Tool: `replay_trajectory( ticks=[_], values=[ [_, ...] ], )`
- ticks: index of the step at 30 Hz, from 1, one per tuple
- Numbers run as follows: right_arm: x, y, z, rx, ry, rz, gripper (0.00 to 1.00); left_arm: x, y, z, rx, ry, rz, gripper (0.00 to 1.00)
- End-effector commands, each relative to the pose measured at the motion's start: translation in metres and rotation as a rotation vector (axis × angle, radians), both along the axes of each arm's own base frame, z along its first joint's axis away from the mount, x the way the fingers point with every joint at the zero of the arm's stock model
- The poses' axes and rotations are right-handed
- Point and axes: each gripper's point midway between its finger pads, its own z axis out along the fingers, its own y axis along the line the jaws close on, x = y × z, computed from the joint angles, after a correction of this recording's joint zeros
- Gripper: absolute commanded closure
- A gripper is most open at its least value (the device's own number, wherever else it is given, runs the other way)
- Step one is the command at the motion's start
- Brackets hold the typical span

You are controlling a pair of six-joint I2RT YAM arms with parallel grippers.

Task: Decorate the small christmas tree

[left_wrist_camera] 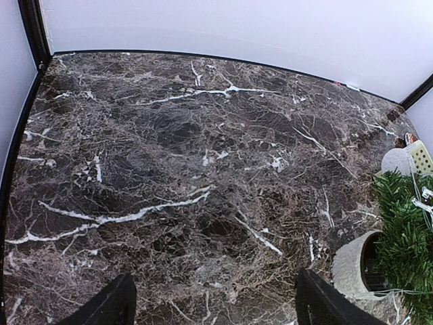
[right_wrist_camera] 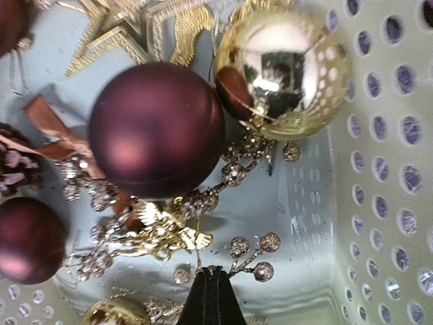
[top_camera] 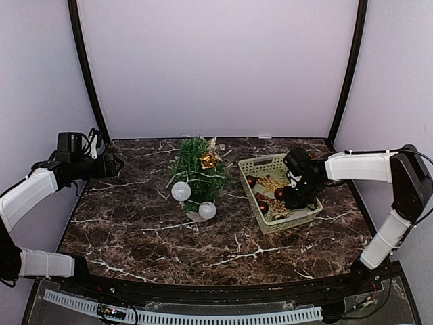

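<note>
The small christmas tree (top_camera: 196, 169) stands mid-table, with two white balls (top_camera: 180, 191) and a gold ornament (top_camera: 208, 160) on it. Its green edge (left_wrist_camera: 406, 223) and white pot (left_wrist_camera: 348, 264) show in the left wrist view. My left gripper (top_camera: 116, 162) hovers open and empty over the table's far left; its fingers (left_wrist_camera: 108, 308) stand wide apart. My right gripper (top_camera: 292, 200) is down inside the pale green basket (top_camera: 260, 162). Its jaws (right_wrist_camera: 213, 274) are shut on the thin thread of a gold angel ornament (right_wrist_camera: 162, 233).
The basket (right_wrist_camera: 385, 169) holds a large matte purple ball (right_wrist_camera: 155, 128), a shiny gold ball (right_wrist_camera: 284, 64), smaller purple balls, gold stars, a glitter berry sprig (right_wrist_camera: 254, 250) and a pinecone. Dark marble table (left_wrist_camera: 203, 169); white walls with black posts close off the back.
</note>
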Motion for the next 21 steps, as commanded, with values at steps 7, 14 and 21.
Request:
replay_trajectory(
  ticks=[7, 14, 21],
  values=[
    [0.017, 0.005, 0.079, 0.084, -0.178, -0.035, 1.00, -0.002, -0.001, 0.004, -0.015, -0.023, -0.010, 0.17],
    [0.019, 0.034, 0.144, 0.280, -0.318, 0.069, 1.00, -0.003, -0.002, 0.007, -0.018, -0.035, -0.011, 0.17],
    [-0.023, 0.110, 0.242, 0.620, -0.479, 0.364, 1.00, -0.004, -0.005, 0.009, -0.030, -0.043, -0.023, 0.17]
  ],
)
